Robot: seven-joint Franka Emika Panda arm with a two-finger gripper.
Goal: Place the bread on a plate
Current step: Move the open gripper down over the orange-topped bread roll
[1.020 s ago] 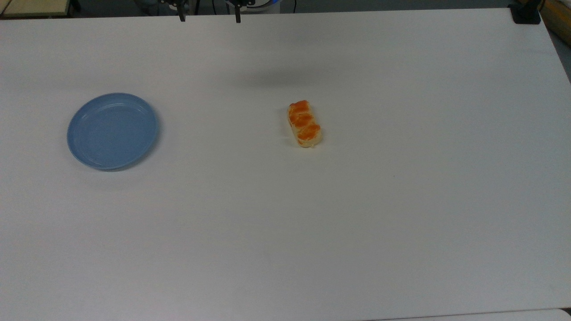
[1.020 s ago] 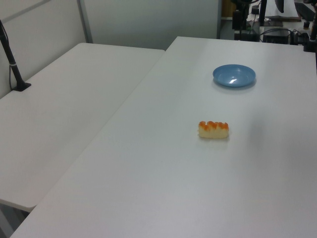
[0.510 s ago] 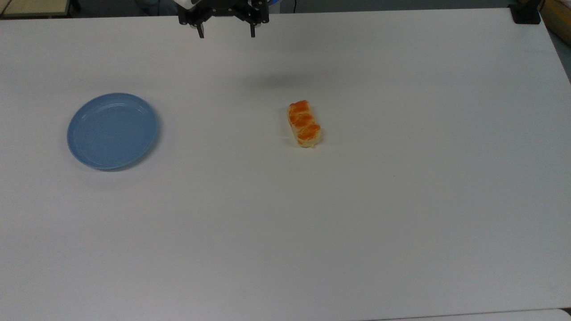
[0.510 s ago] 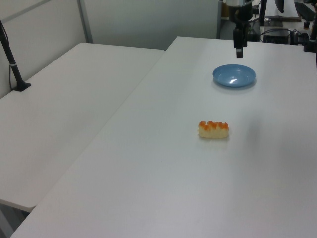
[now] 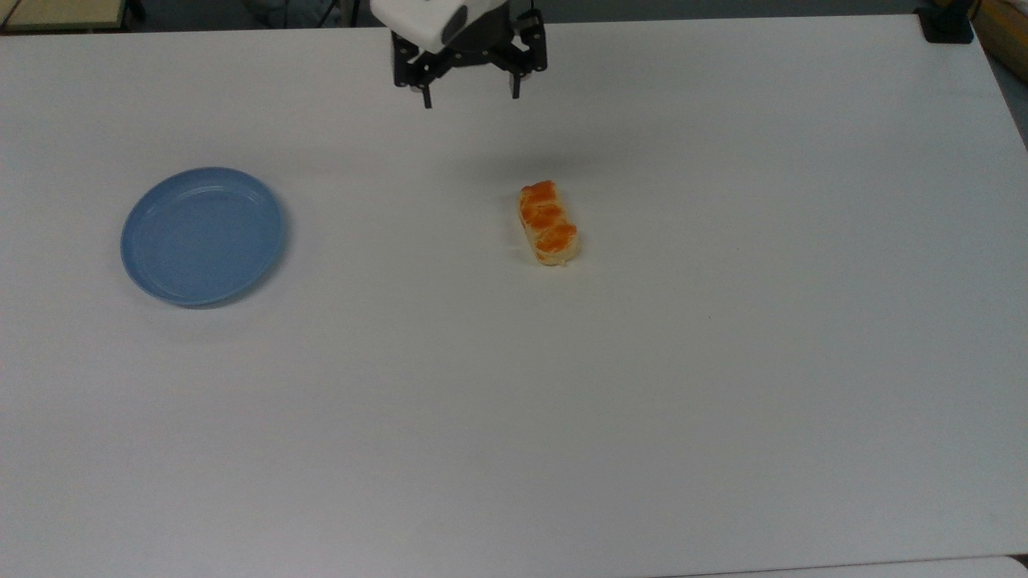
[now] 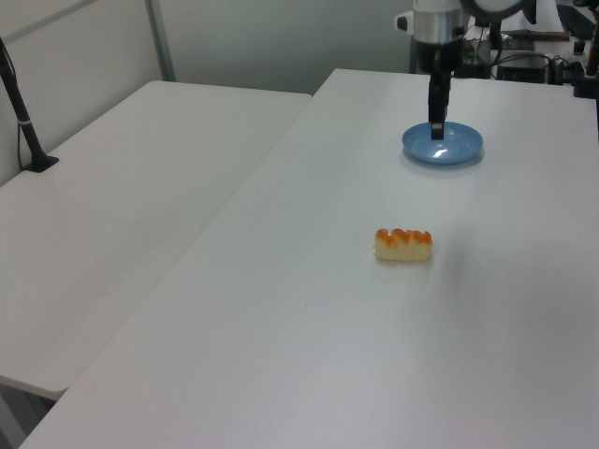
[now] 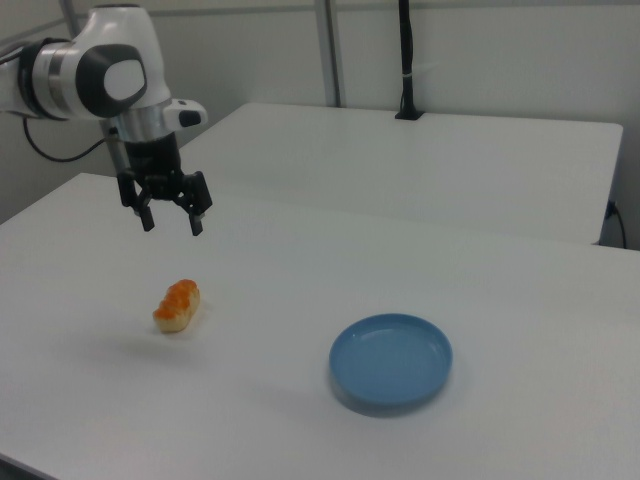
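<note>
The bread, a small tan loaf with three orange bumps, lies on the white table near the middle. The light-blue plate sits apart from it, at the top view's left, with nothing on it. My gripper hangs open above the table, up and to the left of the bread in the top view, holding nothing. In the left view the gripper appears edge-on in front of the plate.
The white table has bare surface all around the bread and plate. A second white table adjoins it on the left view's left. A black post and clamp stand at that table's far edge.
My gripper has come in from the top edge of the top view, moving down and to the right toward the bread. Bread and plate have not moved.
</note>
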